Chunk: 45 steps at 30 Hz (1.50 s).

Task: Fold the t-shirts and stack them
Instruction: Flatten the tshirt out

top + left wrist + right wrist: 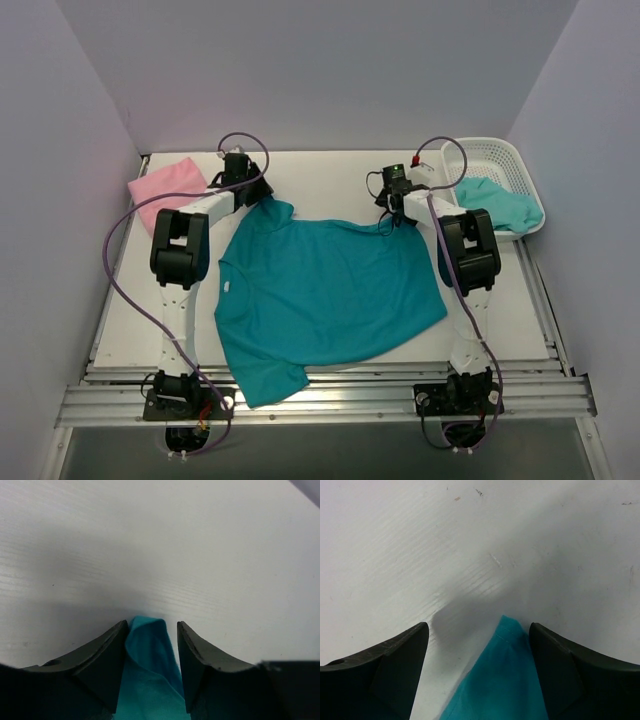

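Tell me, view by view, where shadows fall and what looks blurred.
Top view: soft, even light, no glare on the teal shirt. Left wrist view: broad grey shadow on the table ahead of the shirt; its fingers look soft. Right wrist view: smaller shadow beyond the shirt's tip; table grain sharp.

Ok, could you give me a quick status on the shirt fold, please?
Left gripper open, jaws astride a far corner of the deep teal cloth t-shirt. Right gripper likewise. Nothing blocking.

Deep teal t-shirt [320, 290], plain, at table [330, 180] centre; pale pink t-shirt [165, 190] at far-left corner; lighter aqua-green t-shirt [500, 205] in white lattice basket [490, 153] at far-right corner; table surface white
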Available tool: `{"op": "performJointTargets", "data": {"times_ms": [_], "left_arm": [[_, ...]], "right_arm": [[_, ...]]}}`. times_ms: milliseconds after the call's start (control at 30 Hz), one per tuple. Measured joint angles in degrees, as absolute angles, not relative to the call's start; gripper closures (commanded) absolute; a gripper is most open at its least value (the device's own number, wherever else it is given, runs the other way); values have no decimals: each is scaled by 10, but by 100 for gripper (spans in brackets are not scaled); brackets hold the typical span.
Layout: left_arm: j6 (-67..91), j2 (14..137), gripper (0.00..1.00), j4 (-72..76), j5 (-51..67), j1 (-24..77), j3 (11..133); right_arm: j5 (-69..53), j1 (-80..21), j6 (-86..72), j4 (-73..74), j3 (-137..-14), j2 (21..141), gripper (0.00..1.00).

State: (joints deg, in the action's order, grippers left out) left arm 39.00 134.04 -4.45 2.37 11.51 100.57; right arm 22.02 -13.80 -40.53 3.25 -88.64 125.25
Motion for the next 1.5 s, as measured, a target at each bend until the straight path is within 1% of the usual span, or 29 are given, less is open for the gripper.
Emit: {"op": "performJointTargets", "data": {"times_ms": [33,67,100,133,167,200,600,733,867,1033,1133,1233,1333,1367,1500], "left_arm": [[390,1340,55,-45,24,115,1004],[391,1340,63,-45,24,115,1002],[392,1340,77,-47,24,115,1001],[393,1341,86,-52,24,115,1001],[391,1341,93,-57,23,115,1001],[390,1342,97,-62,23,115,1001],[383,1361,98,-68,21,116,1031],[368,1343,98,-116,7,116,1036],[350,1294,98,-186,-7,116,1058],[326,1218,98,-276,-18,116,1184],[316,1152,98,-310,-24,117,1251],[309,1048,98,-319,-33,123,1234],[309,916,98,-313,-42,136,1143],[310,861,98,-313,-44,142,1101],[315,695,98,-312,-51,158,964]], "right_arm": [[220,-140,-405,32,-886,1253,34],[220,-142,-404,32,-885,1253,39],[220,-142,-404,31,-884,1252,51],[220,-142,-402,30,-882,1251,57],[219,-142,-403,28,-879,1251,68],[219,-142,-402,25,-878,1251,100],[203,-136,-404,15,-874,1251,100],[194,-135,-403,31,-885,1251,100],[189,-137,-395,81,-932,1242,100],[192,-140,-370,144,-1040,1185,100],[199,-143,-353,163,-1092,1112,100],[210,-145,-343,172,-1091,1004,100],[220,-145,-342,169,-1033,881,100],[224,-147,-342,170,-996,824,100],[231,-154,-348,184,-880,668,100]]}}
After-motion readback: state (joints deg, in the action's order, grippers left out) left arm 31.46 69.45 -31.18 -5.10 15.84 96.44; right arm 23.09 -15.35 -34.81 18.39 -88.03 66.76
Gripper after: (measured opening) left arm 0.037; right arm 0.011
